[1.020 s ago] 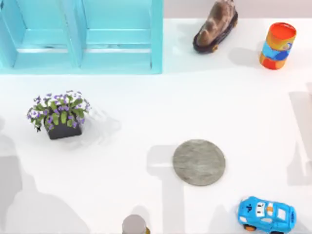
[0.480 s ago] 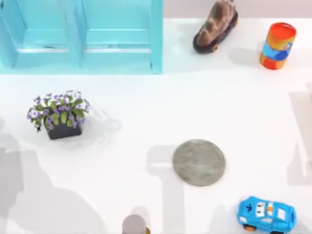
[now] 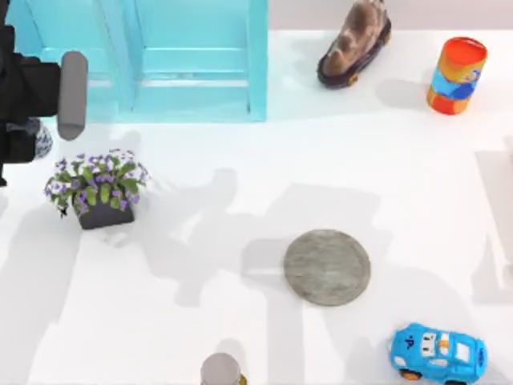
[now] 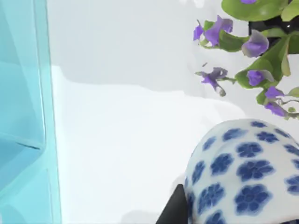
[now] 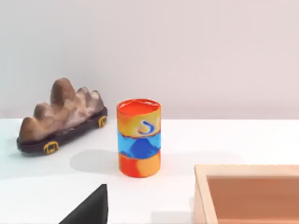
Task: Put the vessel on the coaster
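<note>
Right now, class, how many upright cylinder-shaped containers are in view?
3: the orange-and-blue can at the far right; a grey-topped cylinder at the near edge; the blue-flowered cup at the left end effector, above the plant. Others may be hidden.

The left gripper (image 3: 24, 140) is cut off by the top view's left edge, its arm hiding most of the vessel (image 3: 42, 140) beneath it. In the left wrist view the vessel (image 4: 247, 172) runs off the frame just beside the gripper. Far from it, the grey-topped cylinder (image 3: 220, 370) is clipped by the bottom edge.
</note>
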`<state>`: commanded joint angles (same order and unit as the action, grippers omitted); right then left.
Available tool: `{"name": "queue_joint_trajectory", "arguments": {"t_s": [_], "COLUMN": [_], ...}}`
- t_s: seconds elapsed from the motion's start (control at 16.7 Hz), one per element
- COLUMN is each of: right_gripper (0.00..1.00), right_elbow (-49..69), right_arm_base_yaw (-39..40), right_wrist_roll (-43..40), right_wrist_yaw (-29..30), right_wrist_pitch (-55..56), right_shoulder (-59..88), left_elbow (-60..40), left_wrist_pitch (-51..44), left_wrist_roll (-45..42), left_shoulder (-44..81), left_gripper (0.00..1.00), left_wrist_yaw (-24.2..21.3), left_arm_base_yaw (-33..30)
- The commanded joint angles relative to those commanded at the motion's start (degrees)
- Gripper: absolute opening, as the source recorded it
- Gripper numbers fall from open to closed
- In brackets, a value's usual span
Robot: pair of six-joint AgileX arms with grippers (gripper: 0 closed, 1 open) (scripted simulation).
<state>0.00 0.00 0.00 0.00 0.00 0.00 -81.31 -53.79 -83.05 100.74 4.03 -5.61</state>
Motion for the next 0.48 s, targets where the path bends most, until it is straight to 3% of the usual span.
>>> {"name": "queue_joint_trajectory", "arguments": {"t_s": [0.48], "right_gripper": [1.0], "right_elbow": [0.0], "right_arm_base_yaw": [0.0], "right_wrist_roll": [0.0], "right_wrist_yaw": [0.0], "right_wrist_pitch": [0.0], "right_shoulder": [0.0], "left_elbow": [-28.73], "left_wrist_pitch": [-12.89], "left_wrist_roll": [63.65], "left_shoulder": [14.77], "left_gripper": [0.0], "left_wrist_yaw": [-2.98], "left_arm_base_yaw": [-32.86]}}
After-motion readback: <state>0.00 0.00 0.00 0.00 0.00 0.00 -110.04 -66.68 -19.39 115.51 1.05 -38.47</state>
